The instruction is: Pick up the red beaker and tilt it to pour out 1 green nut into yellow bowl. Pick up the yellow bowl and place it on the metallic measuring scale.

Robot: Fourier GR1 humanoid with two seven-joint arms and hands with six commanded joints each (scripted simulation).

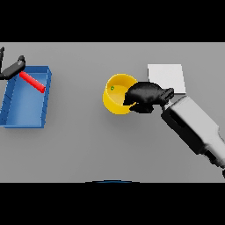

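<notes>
Across the grey table (88,145) the largest thing is the right arm (195,125), which enters from the lower right and runs out of view at the right edge. On the far left lies a blue tray (24,118), its left rim close to the picture's edge. A pale metallic measuring scale (169,72) sits flat behind the right hand, its near corner covered by that hand. Between tray and scale the yellow bowl (115,103) is tipped toward the camera, and a small green nut (112,88) shows inside it. The right hand (145,97) has its dark fingers curled round the bowl's right rim, hiding that side of the wall. A red beaker (32,82) lies slanted inside the tray. The left hand (12,68) is partly cut off at the left edge beside the beaker's upper end; I cannot tell whether its fingers clasp the beaker.
</notes>
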